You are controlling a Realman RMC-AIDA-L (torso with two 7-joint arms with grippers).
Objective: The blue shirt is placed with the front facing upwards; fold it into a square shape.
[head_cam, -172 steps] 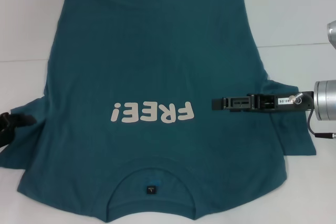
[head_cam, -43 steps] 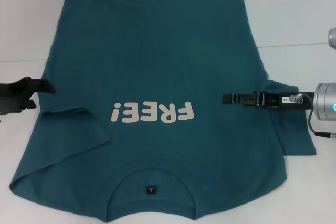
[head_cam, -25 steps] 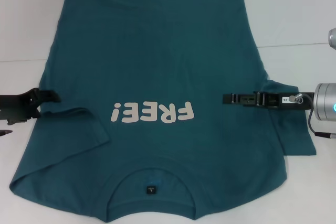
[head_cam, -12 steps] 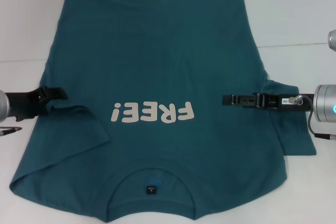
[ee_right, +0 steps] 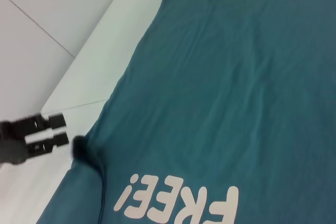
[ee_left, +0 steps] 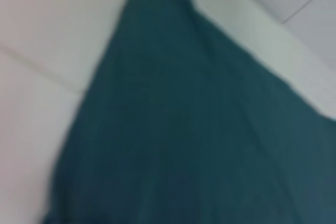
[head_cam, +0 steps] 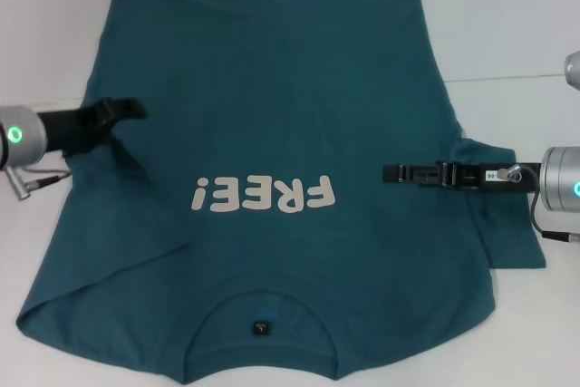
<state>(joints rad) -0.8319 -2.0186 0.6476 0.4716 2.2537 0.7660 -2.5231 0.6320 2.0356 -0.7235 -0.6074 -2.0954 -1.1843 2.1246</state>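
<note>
A: Surroundings first. What is on the table [head_cam: 507,15]?

B: A white table with only the shirt [head_cam: 272,88] on it. A thin seam line crosses the tabletop behind the right arm. Nothing stands on the cloth apart from the two grippers reaching in over it.

A: The shirt's position?

B: It lies flat, front up, and covers most of the table. The collar [head_cam: 263,301] is at the near edge and the hem at the far edge. The cream "FREE!" print [head_cam: 263,195] reads upside down in the head view. The sleeve on the robot's left is folded in over the body of the shirt; the sleeve on the right lies spread out under the right arm.

A: Left gripper [head_cam: 134,108]?

B: It reaches in from the left side, its tip over the shirt's left edge, farther from the robot than the folded sleeve and beyond the print. In the right wrist view its two fingers [ee_right: 50,121] sit parallel with a gap, and no cloth is between them. It is wide open and holds nothing.

A: Right gripper [head_cam: 388,173]?

B: It reaches in level from the right side, over the shirt, just beside the print's right end. Whether the fingers are apart or together I cannot tell.
</note>
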